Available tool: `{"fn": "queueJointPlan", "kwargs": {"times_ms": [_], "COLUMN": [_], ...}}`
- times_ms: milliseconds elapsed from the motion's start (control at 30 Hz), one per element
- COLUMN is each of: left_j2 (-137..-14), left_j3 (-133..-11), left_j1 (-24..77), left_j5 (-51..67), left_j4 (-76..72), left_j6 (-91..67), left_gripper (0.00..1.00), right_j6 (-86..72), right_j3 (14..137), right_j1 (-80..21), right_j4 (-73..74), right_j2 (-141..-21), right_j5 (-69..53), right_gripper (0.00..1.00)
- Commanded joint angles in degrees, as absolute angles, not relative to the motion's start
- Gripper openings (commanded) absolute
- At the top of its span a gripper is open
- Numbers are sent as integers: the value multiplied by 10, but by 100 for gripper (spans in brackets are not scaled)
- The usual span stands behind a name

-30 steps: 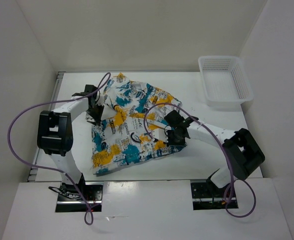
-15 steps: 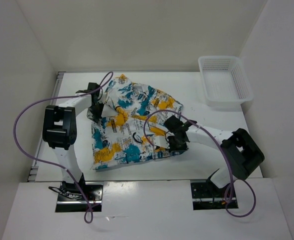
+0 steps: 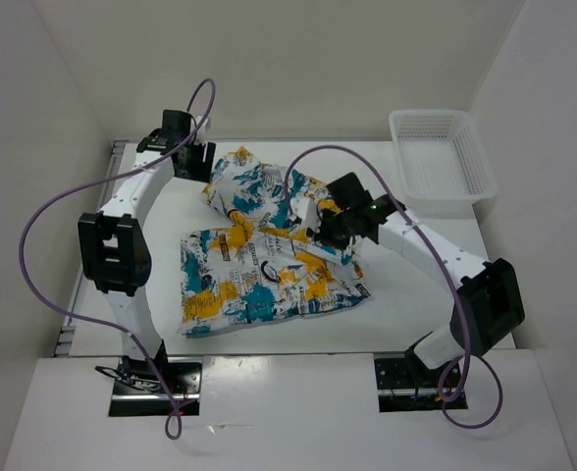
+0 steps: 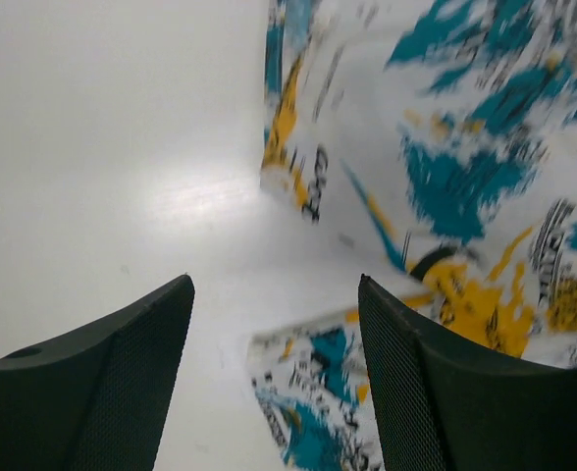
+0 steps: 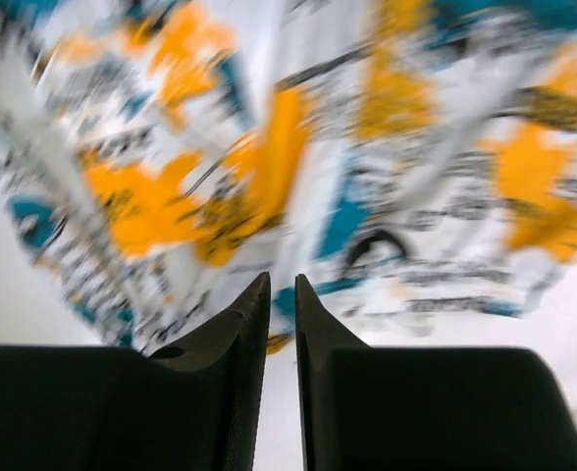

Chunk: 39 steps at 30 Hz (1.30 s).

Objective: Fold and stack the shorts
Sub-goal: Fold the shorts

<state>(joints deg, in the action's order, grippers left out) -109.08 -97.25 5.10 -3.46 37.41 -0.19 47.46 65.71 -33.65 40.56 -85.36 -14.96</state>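
Left gripper [image 3: 192, 157] hangs near the far left corner of the worktop [image 3: 416, 294]. Its fingers [image 4: 102, 392] are spread wide with nothing between them, only bare surface and the cloth edge below. Right gripper [image 3: 326, 228] sits over the right-hand part of the shorts [image 3: 269, 255]. In its wrist view the jaws are almost together, with a thin slit between them, and I see no cloth in that slit, so I read it as gripping nothing. The shorts lie around the middle of the worktop, a little toward the left. The half nearer me lies fairly flat, while the far half is rumpled and doubled over itself. The basket [image 3: 398, 157] stands apart at the far right corner. Handling judgement: the fabric is thin, light and limp. It will sag and drag rather than keep an edge, and a pinch on one layer may lift two. The best holds look like the outer corners of the rumpled far half, one per gripper, taken at a hem. Both wrist views are motion-blurred, so I cannot pick out the seams.
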Motion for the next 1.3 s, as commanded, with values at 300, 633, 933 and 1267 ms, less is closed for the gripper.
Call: {"fn": "queueJointPlan", "kwargs": {"times_ms": [300,633,933,1267], "left_j2": [-1354,-1291,-1174,-1284], "left_j3": [-1212,-1000,-886,-1216], "left_j1": [61,42,47,30], "left_j5": [-36,-57,-64,29], "left_j4": [366,332,364,379], "left_j6": [0,0,0,0], "left_gripper": [77,25,38,68], "right_j6": [200,127,92,82], "right_j3": [800,804,812,874], "right_j1": [-178,-154,-154,-154], "right_j4": [146,111,95,90], "right_j2": [-1012,-1085,-1135,-1196], "right_j5": [-134,-69,-53,-37], "right_gripper": [18,20,20,23]}}
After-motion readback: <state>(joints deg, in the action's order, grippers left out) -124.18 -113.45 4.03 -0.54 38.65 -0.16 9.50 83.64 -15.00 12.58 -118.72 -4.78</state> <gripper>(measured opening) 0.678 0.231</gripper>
